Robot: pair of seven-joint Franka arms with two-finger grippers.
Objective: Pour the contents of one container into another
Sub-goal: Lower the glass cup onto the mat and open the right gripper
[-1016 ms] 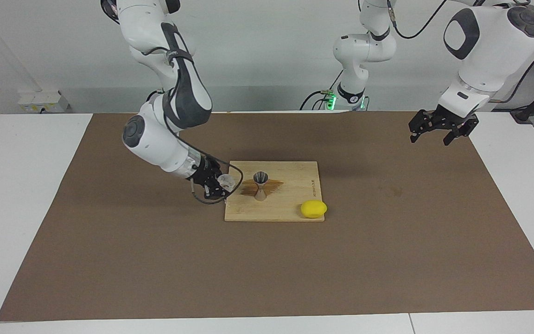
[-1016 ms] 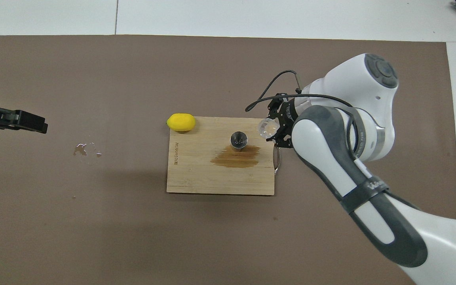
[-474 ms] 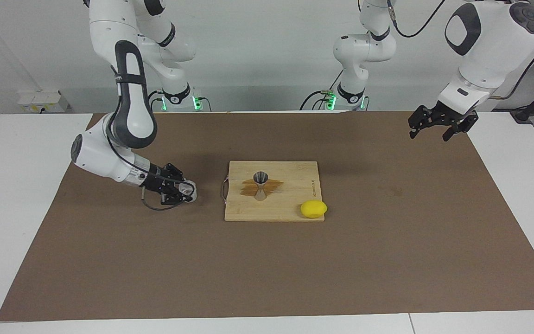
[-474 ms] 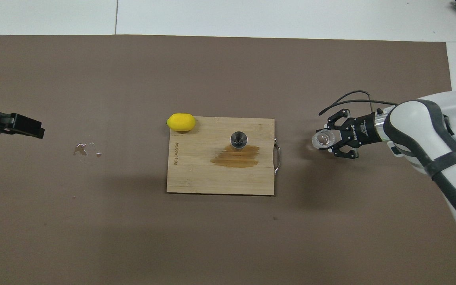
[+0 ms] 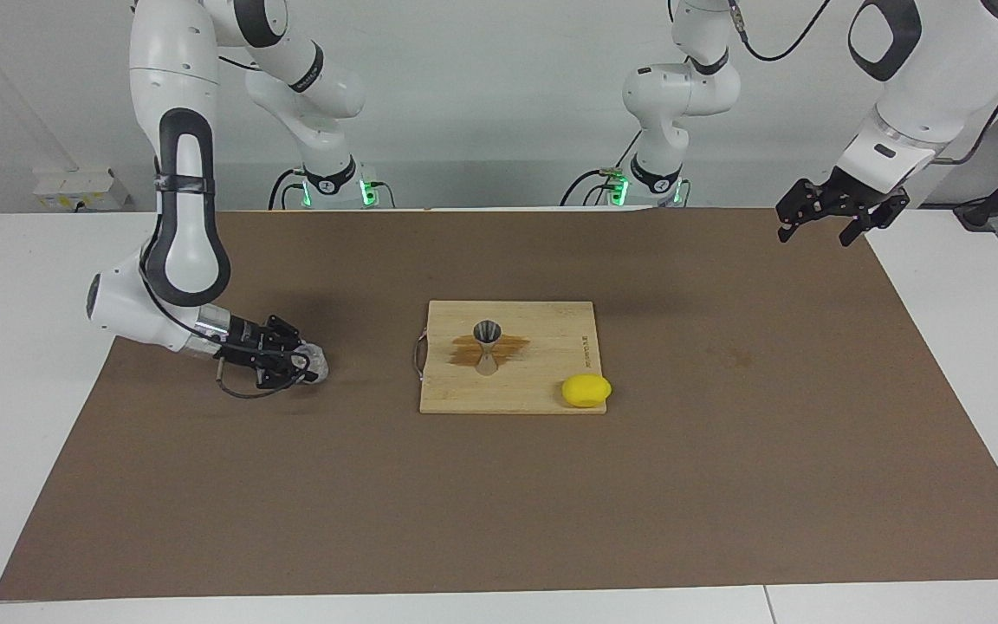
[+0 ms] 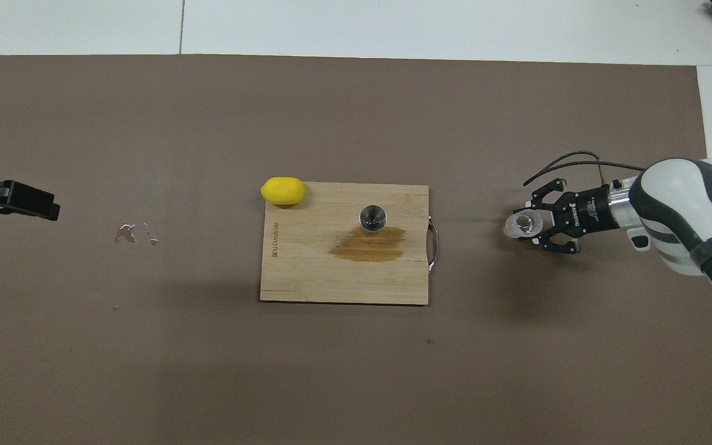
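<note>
Right hand (image 5: 301,362) grips the cup (image 5: 312,360) low over the tabletop (image 5: 204,485), away from the jigger (image 5: 488,345); pour looks done, next release. Left hand (image 5: 841,218) waits open.

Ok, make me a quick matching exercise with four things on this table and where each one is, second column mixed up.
Things:
1. glass cup
2. jigger
3. lemon
4. left gripper

Places:
A. standing upright on the cutting board, by a brown stain
B. at the board's corner farther from the robots
C. in the right gripper, low over the brown mat
D. raised over the mat's edge, holding nothing

Pairs: 1-C, 2-A, 3-B, 4-D
</note>
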